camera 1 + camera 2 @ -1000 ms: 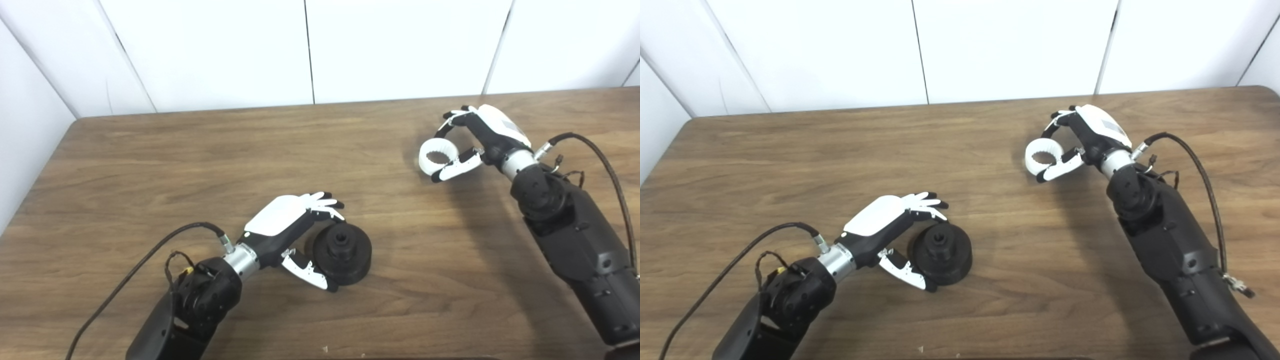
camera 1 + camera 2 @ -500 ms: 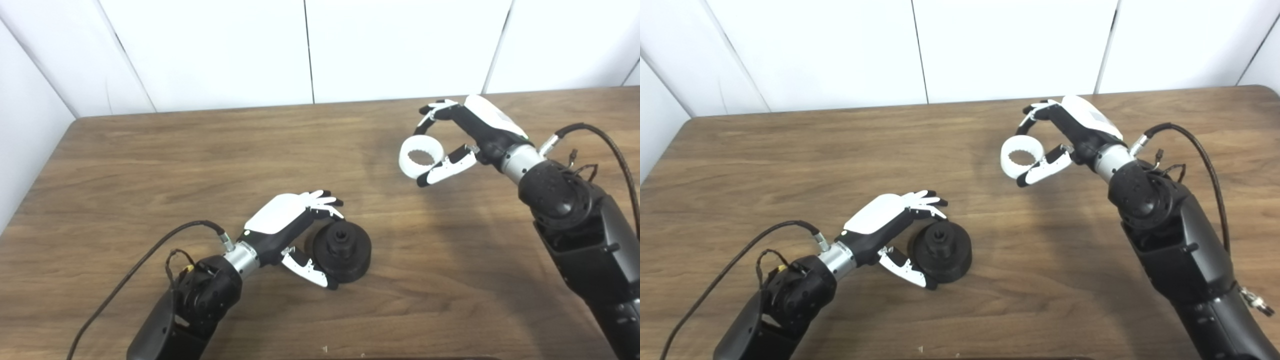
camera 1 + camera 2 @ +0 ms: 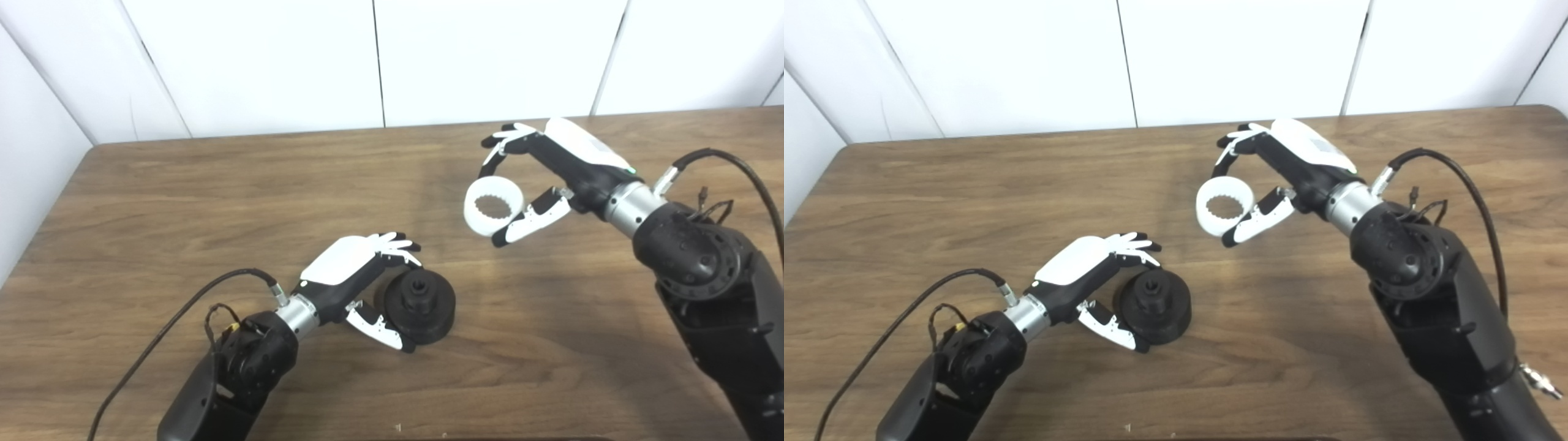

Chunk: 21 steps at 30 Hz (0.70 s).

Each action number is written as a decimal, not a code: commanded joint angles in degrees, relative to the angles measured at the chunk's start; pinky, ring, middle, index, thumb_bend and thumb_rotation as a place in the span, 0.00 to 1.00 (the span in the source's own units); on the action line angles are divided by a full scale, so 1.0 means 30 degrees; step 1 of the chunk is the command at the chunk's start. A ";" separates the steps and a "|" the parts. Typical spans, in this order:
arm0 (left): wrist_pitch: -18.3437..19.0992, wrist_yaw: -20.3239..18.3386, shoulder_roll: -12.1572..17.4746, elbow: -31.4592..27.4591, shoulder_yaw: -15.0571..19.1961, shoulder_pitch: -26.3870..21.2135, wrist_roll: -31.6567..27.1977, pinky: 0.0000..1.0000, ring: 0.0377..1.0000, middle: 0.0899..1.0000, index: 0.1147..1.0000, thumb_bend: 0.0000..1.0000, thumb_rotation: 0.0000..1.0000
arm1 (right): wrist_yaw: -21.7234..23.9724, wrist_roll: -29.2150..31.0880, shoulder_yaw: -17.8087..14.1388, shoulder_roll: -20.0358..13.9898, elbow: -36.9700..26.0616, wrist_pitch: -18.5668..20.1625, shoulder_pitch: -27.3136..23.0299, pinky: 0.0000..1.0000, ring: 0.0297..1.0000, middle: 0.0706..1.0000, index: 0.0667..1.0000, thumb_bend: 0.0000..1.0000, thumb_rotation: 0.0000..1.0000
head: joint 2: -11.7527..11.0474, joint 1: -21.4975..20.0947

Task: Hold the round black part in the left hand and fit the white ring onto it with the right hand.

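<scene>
Two hands are in view over a brown wood-grain bench. Left hand lies low at the near centre, its fingers curved over the far side of the round black part and its thumb against the near side, grasping it; the part rests flat on the bench, central hub facing up. Right hand is raised to the right and farther back, well apart from the left. It grips the white ring between fingers above and thumb below. Ring is toothed on its inner face, opening tilted toward the cameras, clear of the bench.
</scene>
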 commanded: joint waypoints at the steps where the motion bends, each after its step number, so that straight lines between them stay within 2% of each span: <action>1: -0.0099 0.0278 0.0188 -0.0037 0.0065 -0.0597 0.0321 0.97 0.97 0.90 0.56 0.80 0.31 | 0.0333 -0.0469 0.0074 0.0433 -0.0951 0.0045 -0.0602 0.90 0.96 0.84 0.45 0.53 0.14 | 0.0019 0.0024; 9: -0.0159 0.0332 0.0179 -0.0038 0.0036 -0.0625 0.0417 0.96 0.97 0.90 0.56 0.80 0.33 | 0.1322 -0.1246 0.0347 0.1723 -0.1310 0.0046 -0.0341 0.99 0.98 0.84 0.45 0.53 0.15 | 0.0090 0.0102; 15: -0.0003 0.0188 0.0161 -0.0140 0.0038 -0.0660 0.0399 0.97 0.97 0.90 0.57 0.80 0.32 | 0.1850 -0.1527 0.0541 0.2549 -0.1201 0.0040 0.0061 1.00 0.99 0.85 0.45 0.53 0.15 | 0.0140 0.0156; 21: 0.0074 0.0087 0.0191 -0.0296 0.0029 -0.0698 0.0421 0.97 0.97 0.90 0.57 0.79 0.33 | 0.1748 -0.1784 0.0883 0.2871 -0.1203 0.0004 0.0358 1.00 0.98 0.85 0.45 0.53 0.15 | 0.0223 0.0233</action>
